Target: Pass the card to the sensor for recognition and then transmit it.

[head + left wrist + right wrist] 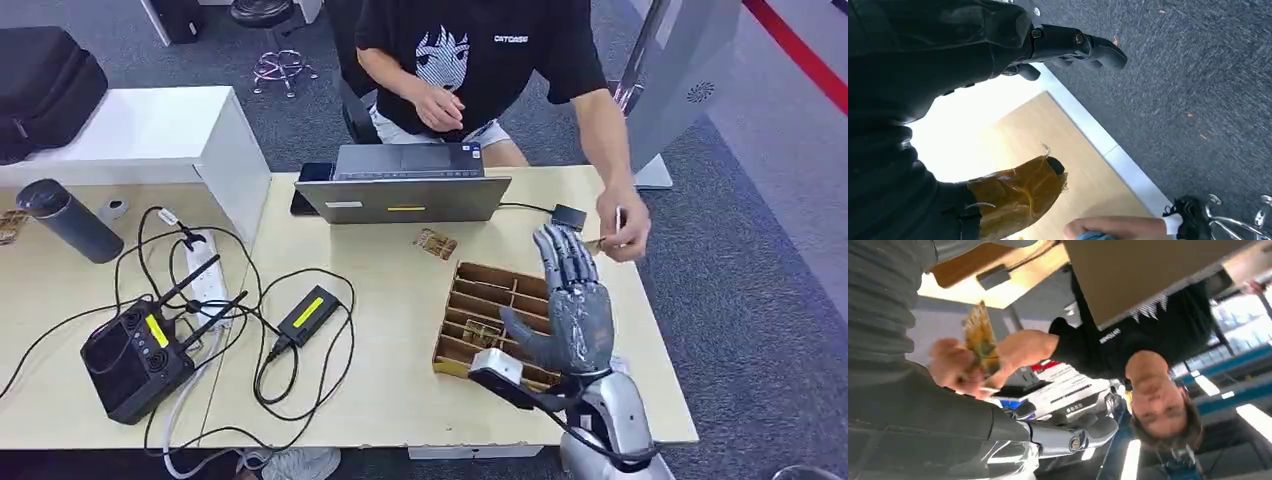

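Card, a thin patterned yellow-brown rectangle (980, 337), is sitting in the person's hand (625, 232) above the far right part of the pale wooden tabletop (390, 395), not in the robot's hold. Going left to right: the silver laptop (405, 190) is standing at the back of the tabletop, a second small patterned card (435, 243) is lying in front of it, and the brown cardboard compartment tray (490, 300) is lying near the right front. Above the tray the right hand (572, 305) is raised with fingers (560, 255) spread and empty, close to the person's hand. In the left wrist view, the left hand (1068, 47) is hanging beside the tabletop, fingers apart, holding nothing. Judged stage: the hand-over. Next, the right hand needs clearing away.
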Motion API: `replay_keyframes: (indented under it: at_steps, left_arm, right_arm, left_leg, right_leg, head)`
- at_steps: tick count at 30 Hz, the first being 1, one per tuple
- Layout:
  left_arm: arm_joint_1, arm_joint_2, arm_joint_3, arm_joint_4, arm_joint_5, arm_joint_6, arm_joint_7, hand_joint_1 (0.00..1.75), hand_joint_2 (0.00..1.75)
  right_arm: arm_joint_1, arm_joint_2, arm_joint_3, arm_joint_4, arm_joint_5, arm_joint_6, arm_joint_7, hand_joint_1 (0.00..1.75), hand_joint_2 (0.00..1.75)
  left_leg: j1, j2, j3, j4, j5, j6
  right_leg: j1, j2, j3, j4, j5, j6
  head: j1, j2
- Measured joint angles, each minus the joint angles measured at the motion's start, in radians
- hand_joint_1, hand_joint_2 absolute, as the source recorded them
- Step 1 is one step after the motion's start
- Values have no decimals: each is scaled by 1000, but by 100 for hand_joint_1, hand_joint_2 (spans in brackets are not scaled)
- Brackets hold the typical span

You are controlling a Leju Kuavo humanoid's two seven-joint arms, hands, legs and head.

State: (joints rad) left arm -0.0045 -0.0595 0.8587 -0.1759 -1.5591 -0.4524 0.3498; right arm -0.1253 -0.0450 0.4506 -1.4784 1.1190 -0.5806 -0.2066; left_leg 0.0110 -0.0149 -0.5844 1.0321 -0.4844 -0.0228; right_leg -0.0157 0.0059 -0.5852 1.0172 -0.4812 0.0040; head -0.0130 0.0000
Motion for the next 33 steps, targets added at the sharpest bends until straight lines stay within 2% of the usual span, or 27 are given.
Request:
replay_keyframes:
  at_steps: [5, 13, 21, 33]
  left_arm:
    - [-2, 3, -26, 0, 0, -11, 3, 0, 175]
    - [-4, 6, -50, 0, 0, -13, 3, 0, 175]
    - [-5, 7, -57, 0, 0, -13, 3, 0, 175]
    - [-5, 7, -57, 0, 0, -13, 7, 0, 175]
  right_arm:
    - [-99, 30, 57, 202, 86, -9, 80, 0, 175]
    - [-188, 68, 88, 392, 109, -28, 113, 0, 175]
    - [-208, 78, 93, 446, 108, -40, 116, 0, 175]
    - [-208, 78, 93, 444, 112, -51, 117, 0, 175]
  left_leg:
    - [0, 0, 0, 0, 1, 0]
    - [0, 0, 0, 0, 0, 0]
    - [0, 0, 0, 0, 0, 0]
    - [0, 0, 0, 0, 0, 0]
  right_leg:
    - [0, 0, 0, 0, 0, 0]
    - [0, 0, 0, 0, 0, 0]
    - [0, 0, 0, 0, 0, 0]
    - [0, 0, 0, 0, 0, 0]
  head:
    - [0, 0]
    - [0, 0]
    - [0, 0]
    - [0, 0]
